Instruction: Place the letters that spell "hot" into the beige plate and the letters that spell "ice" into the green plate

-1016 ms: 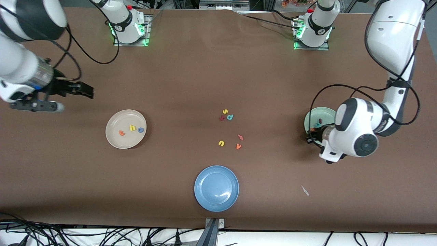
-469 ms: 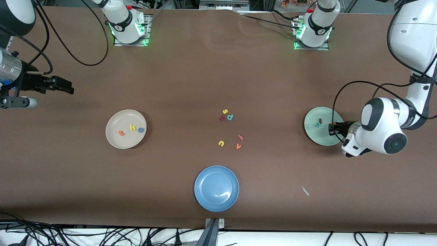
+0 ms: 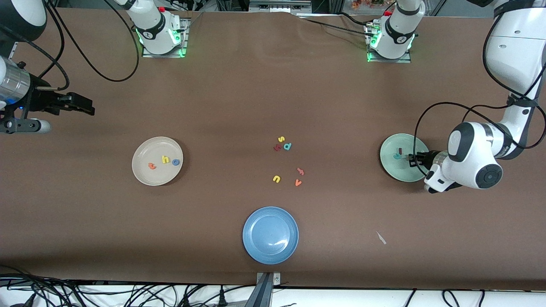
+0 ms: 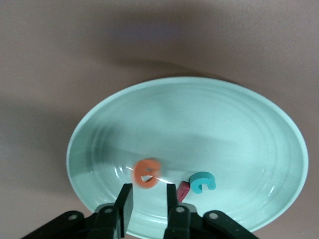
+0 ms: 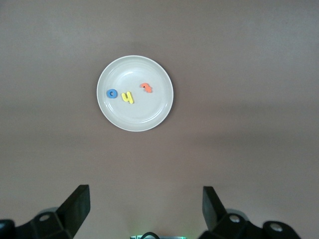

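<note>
Front view: green plate [image 3: 394,168] sits toward the left arm's end of the table; beige plate [image 3: 145,175] toward the right arm's end, holding t [image 3: 151,166], h [image 3: 165,159], o [image 3: 175,161].
Left wrist view: left gripper [image 4: 147,199] hangs over the green plate, fingers slightly parted, holding nothing; e [image 4: 146,174], i [image 4: 183,191], c [image 4: 202,182] lie in the plate.
Right wrist view: right gripper [image 5: 144,201] waits wide open, empty, over bare table near the beige plate.

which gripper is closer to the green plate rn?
Left. The left gripper sits over the green plate, fingers apart above the orange e. The right gripper waits over bare table at the right arm's end.
</note>
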